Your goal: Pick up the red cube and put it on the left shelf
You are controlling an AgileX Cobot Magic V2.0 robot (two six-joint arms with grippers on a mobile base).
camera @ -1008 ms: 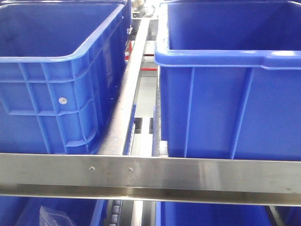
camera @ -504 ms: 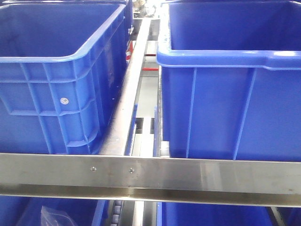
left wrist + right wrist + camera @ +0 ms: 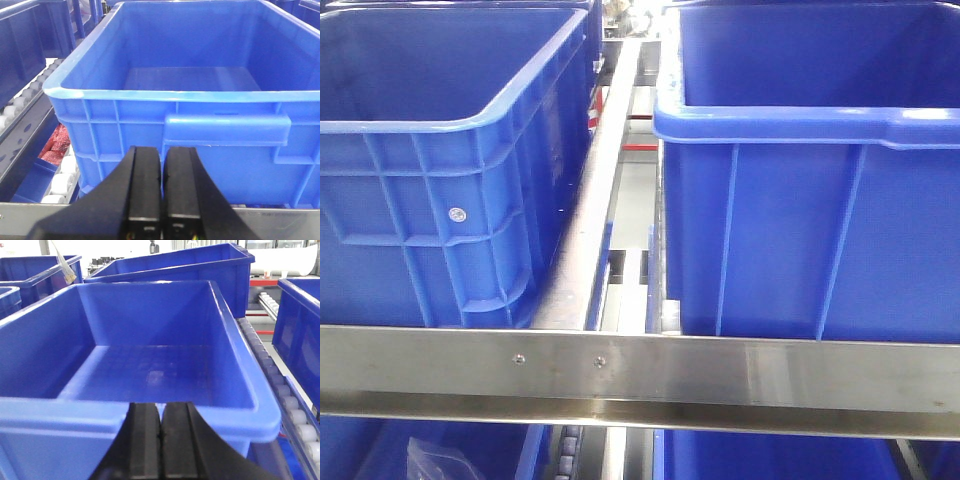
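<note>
The red cube is out of view in all three views. The left shelf fills the front view: its flat steel front rail (image 3: 640,365) runs across, with a blue crate (image 3: 440,180) on the left and another blue crate (image 3: 800,200) on the right. My left gripper (image 3: 162,150) is shut with nothing between its fingers, just before the near wall of an empty blue crate (image 3: 200,75). My right gripper (image 3: 161,407) is also shut and empty, at the near rim of another empty blue crate (image 3: 150,370).
A steel divider rail (image 3: 595,200) runs back between the two crates. White rollers (image 3: 62,177) line the shelf beside the left crate, and something red and crinkled (image 3: 55,142) lies on the tier beneath. More rollers (image 3: 287,400) and further blue crates (image 3: 200,265) stand behind and to the right.
The front view shifted very slightly: crates and rail sit a few pixels further right and lower than one second ago. Nothing but my right gripper has moved in the last half second.
</note>
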